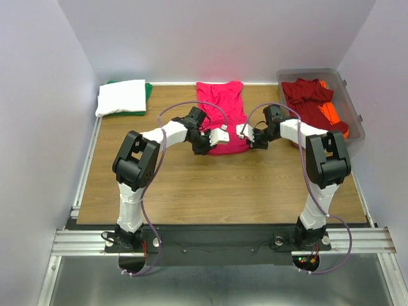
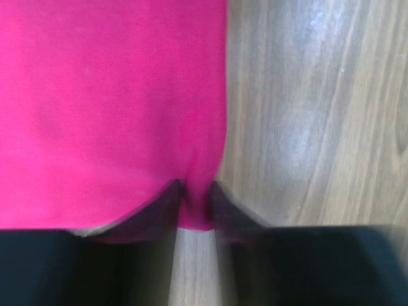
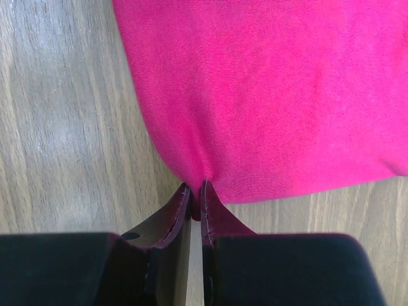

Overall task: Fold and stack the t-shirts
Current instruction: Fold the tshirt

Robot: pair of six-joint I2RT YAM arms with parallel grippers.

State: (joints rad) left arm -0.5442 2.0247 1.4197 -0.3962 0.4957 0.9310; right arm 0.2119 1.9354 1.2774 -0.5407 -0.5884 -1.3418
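Pink-red t-shirt (image 1: 220, 102): what do the two grippers have of it?

— Left gripper (image 2: 197, 192): its fingers (image 2: 159, 210) stand at a narrow gap, with a tuck of the hem pinched between the tips. That is at the cloth's lower right corner in the left wrist view. Right gripper (image 3: 197, 190): fingers almost touching, nipping the puckered hem at the cloth's lower left corner in its own view.

— And from above?

— Both sit at the shirt's near hem, in the middle of the top frame, one at each corner. The shirt lies partly folded on the wooden table (image 1: 223, 191), neck toward the top edge.

— How many tees altogether?

— Five that I can count. That one, then two folded in a pile at upper left, a white t-shirt (image 1: 121, 97) on a green t-shirt (image 1: 148, 92). Two more are crumpled in the one clear plastic bin (image 1: 354, 115) at upper right, a dark red t-shirt (image 1: 309, 95) with an orange t-shirt (image 1: 335, 111) beside it. Whether more lie under them I cannot tell.
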